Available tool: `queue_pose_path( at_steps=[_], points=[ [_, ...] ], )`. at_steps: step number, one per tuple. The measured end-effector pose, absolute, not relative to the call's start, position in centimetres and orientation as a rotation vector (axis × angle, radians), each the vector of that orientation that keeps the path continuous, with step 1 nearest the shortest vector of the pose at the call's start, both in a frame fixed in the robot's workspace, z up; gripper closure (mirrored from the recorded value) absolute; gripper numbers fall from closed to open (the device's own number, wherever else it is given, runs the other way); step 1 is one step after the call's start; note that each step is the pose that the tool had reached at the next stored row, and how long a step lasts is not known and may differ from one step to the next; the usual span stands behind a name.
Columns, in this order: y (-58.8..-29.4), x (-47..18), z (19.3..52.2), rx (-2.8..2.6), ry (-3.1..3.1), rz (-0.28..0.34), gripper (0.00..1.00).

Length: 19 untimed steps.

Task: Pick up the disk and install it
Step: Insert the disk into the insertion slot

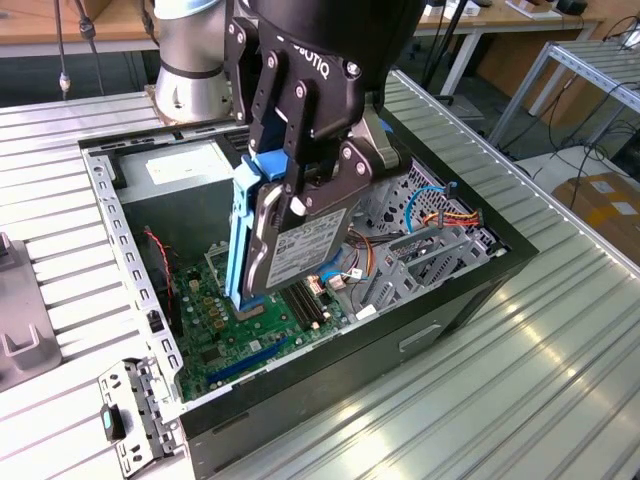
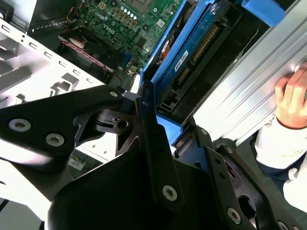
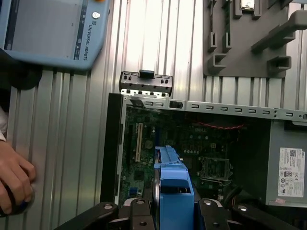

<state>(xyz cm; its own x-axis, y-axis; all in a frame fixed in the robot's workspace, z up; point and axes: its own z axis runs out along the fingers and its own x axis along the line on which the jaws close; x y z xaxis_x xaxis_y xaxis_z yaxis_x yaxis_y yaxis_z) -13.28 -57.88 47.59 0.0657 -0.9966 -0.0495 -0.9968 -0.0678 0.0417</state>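
Clamping disk [image 1: 300,250] on edge, pincer [image 1: 312,195] over case [image 1: 330,400].

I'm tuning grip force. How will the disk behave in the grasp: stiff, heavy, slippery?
Probably stiff: the disk stands on edge in the tool without sagging. Its metal body suggests weight for its size, so the smooth blue carrier might slip under light grip. Likely fragile: a drop onto the motherboard could harm both.

All views look down (wrist views closer) onto the motherboard [image 1: 215,310] [image 2: 124,19] [image 3: 187,139].
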Motion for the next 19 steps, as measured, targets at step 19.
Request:
queue_pose_path(
  at_steps=[19],
  points=[
    [-58.5,-12.2,47.5,-2.291,2.143,0.101,0.63]
  ],
)
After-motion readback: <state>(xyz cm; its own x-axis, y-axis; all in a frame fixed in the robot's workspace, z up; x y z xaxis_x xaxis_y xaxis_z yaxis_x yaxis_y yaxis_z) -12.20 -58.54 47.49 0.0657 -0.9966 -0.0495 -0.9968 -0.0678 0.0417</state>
